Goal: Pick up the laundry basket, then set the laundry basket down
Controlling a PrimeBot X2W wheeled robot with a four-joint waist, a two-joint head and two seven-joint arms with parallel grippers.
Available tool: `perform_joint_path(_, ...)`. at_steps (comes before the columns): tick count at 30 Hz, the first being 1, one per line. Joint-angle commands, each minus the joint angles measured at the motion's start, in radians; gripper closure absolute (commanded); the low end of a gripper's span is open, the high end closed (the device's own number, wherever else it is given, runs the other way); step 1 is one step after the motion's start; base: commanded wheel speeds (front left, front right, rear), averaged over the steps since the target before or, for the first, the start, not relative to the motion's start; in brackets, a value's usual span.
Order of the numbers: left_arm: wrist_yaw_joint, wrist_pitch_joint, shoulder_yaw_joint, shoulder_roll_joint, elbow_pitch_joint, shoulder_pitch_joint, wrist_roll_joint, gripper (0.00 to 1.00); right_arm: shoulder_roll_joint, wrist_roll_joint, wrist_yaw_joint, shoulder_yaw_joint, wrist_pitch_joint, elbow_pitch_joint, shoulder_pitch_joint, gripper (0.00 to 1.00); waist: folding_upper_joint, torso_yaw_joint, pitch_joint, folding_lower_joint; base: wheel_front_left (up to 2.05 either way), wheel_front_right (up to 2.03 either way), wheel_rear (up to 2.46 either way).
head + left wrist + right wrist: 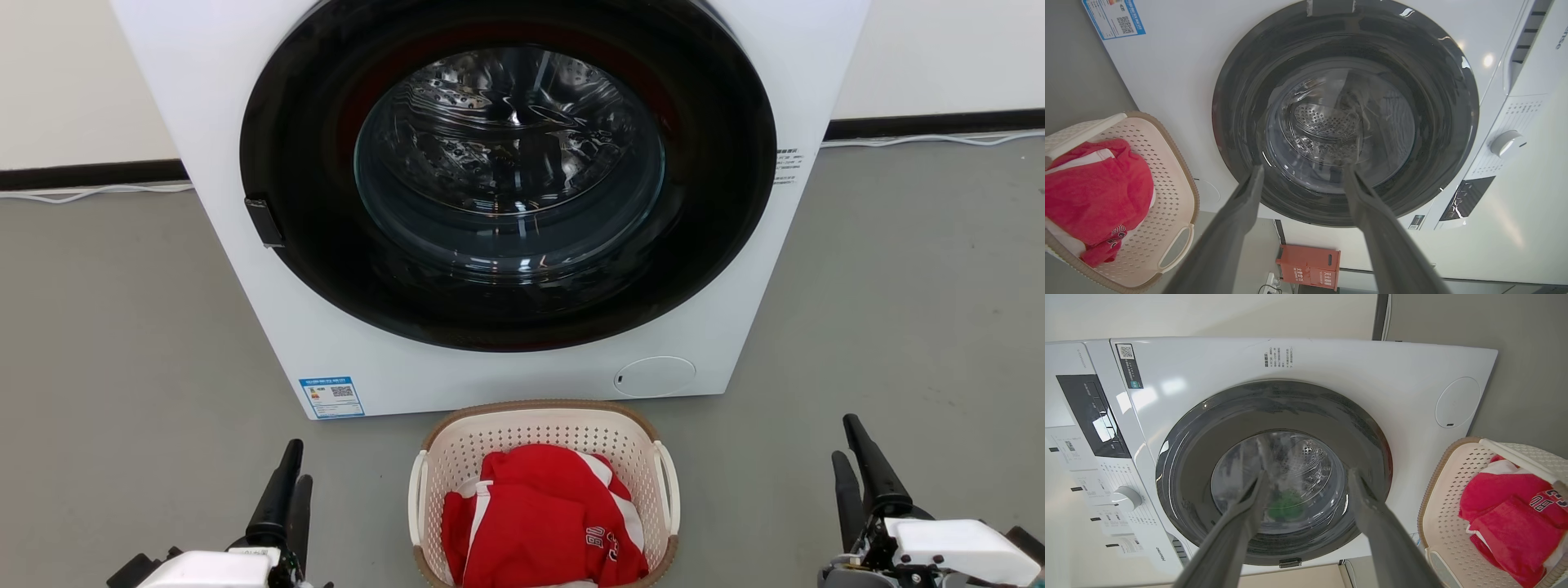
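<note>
L tool [297,463] & R tool [845,437]: dark tapered fingers [276,498], white housings [963,549].

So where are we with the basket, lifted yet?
Nothing looks done: the laundry basket sits on the floor before the washing machine, red garment inside. In hand: left gripper and right gripper flank it, open, touching nothing. Remaining: grasp the handles, lift, set down.

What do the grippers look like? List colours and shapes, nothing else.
The left gripper and the right gripper match: two long, tapered dark grey fingers on a black base, with a white boxy housing behind. I can read no markings.
</note>
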Motion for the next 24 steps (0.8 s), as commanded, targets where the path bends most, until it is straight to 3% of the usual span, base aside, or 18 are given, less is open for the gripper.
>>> perform_joint_path(1, -0.003, -0.01, 0.0, 0.007, -0.026, -0.03, 0.018, 0.0, -0.015, -0.028, 0.002, 0.007, -0.015, -0.031, -0.023, 0.0, -0.0001, 0.0, 0.0, -0.0002, 0.0, 0.0, 0.0)
perform_joint_path(9, -0.004, -0.031, -0.001, 0.008, -0.021, -0.031, 0.094, 0.0, -0.017, -0.142, 0.002, 0.009, -0.036, -0.04, -0.022, 0.0, -0.0001, 0.001, 0.0, -0.0002, 0.0, 0.0, 0.0)
perform_joint_path(24, -0.005, -0.076, -0.001, 0.009, -0.018, -0.033, 0.325, 0.0, -0.034, -0.461, 0.003, 0.032, -0.08, -0.055, -0.021, 0.0, -0.0001, -0.001, 0.003, -0.0002, 0.0, 0.0, 0.0)
